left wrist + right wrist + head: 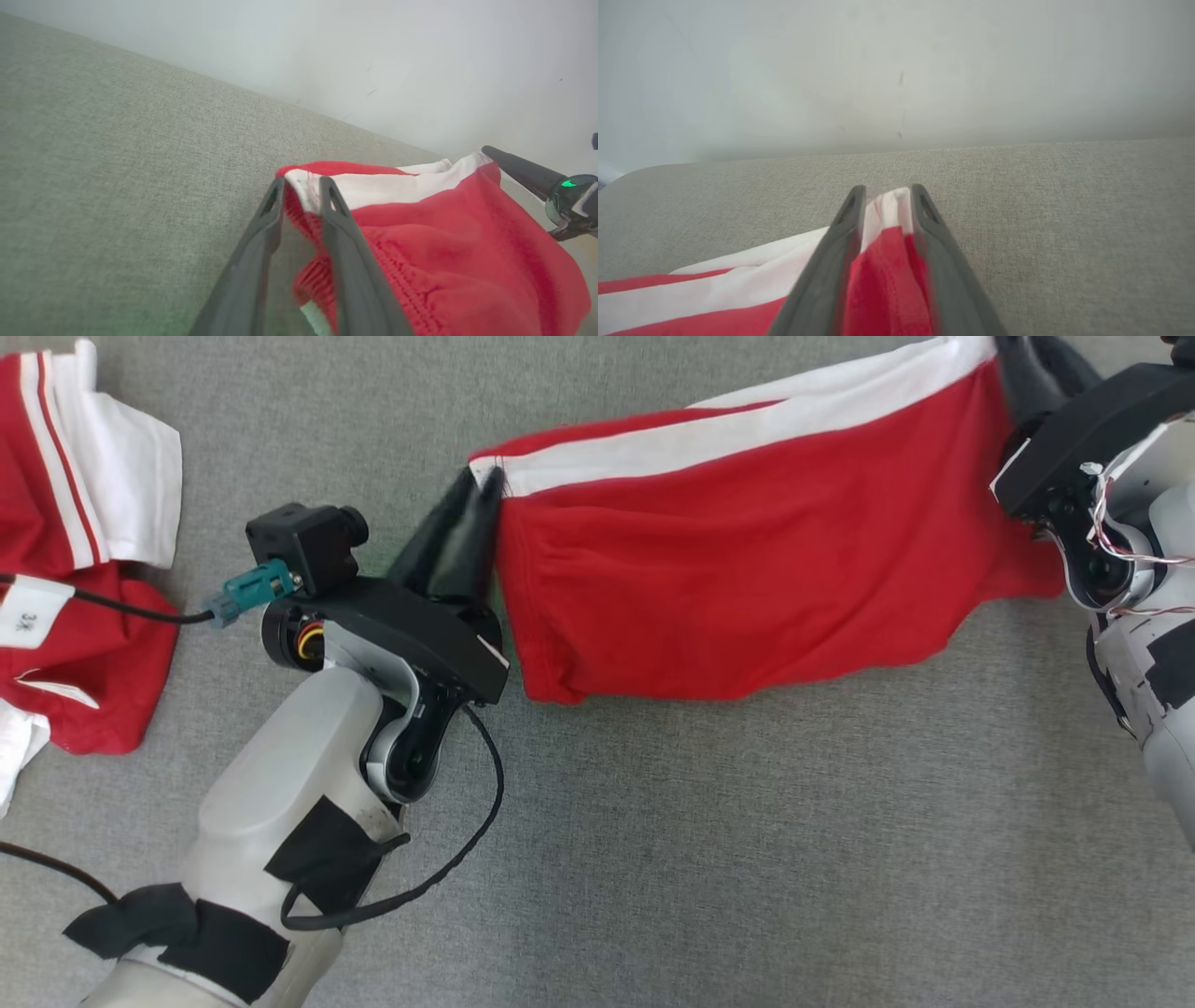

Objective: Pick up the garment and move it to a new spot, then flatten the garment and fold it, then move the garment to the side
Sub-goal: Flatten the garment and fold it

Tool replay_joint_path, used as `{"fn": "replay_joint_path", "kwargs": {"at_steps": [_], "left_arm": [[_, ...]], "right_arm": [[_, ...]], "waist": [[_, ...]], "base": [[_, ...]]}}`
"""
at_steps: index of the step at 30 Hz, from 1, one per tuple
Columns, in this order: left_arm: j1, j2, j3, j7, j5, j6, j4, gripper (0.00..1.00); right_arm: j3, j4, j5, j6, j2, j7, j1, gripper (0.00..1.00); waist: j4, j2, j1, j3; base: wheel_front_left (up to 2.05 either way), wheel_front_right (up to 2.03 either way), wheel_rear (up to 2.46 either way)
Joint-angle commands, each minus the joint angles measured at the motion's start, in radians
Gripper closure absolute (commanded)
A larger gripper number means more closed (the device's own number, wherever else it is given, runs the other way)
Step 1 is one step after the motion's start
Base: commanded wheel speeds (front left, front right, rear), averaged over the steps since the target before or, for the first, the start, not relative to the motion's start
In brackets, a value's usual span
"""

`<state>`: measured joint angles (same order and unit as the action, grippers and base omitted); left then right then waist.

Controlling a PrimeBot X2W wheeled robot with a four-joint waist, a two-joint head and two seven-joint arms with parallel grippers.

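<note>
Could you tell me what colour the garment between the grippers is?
The garment is red with a white band; clearest in the head view.

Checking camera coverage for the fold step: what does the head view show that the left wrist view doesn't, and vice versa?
Head view: a second red-and-white garment at the left edge with a white tag, and the left forearm. Left wrist view: the pale wall in the background, and the ribbed hem up close. Both: the red garment with its white stripe, the grey surface, the left claw at one corner, the right claw at the other.
</note>
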<state>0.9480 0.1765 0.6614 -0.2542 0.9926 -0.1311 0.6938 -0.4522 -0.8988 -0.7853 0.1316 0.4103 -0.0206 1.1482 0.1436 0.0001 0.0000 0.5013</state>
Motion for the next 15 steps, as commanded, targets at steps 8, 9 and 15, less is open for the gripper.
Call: {"fn": "replay_joint_path", "kwargs": {"at_steps": [8, 9, 15], "left_arm": [[-0.109, 0.034, -0.091, -0.011, -0.122, 0.001, -0.062, 0.00], [-0.133, 0.035, -0.114, -0.011, -0.144, 0.001, -0.076, 0.00], [-0.352, 0.022, -0.289, -0.012, -0.361, 0.030, -0.257, 0.00]], "right_arm": [[-0.066, 0.038, -0.066, -0.002, 0.062, 0.089, -0.081, 0.00], [-0.072, 0.045, -0.074, -0.002, 0.070, 0.099, -0.100, 0.00], [-0.099, 0.089, -0.131, -0.002, 0.140, 0.164, -0.262, 0.00]], "waist": [[-0.014, -0.0001, 0.0000, -0.110], [-0.015, -0.0001, 0.0000, -0.125], [-0.013, -0.0001, 0.0000, -0.211]], "base": [[0.00, 0.00, 0.00], [0.00, 0.00, 0.00], [0.00, 0.00, 0.00]]}}
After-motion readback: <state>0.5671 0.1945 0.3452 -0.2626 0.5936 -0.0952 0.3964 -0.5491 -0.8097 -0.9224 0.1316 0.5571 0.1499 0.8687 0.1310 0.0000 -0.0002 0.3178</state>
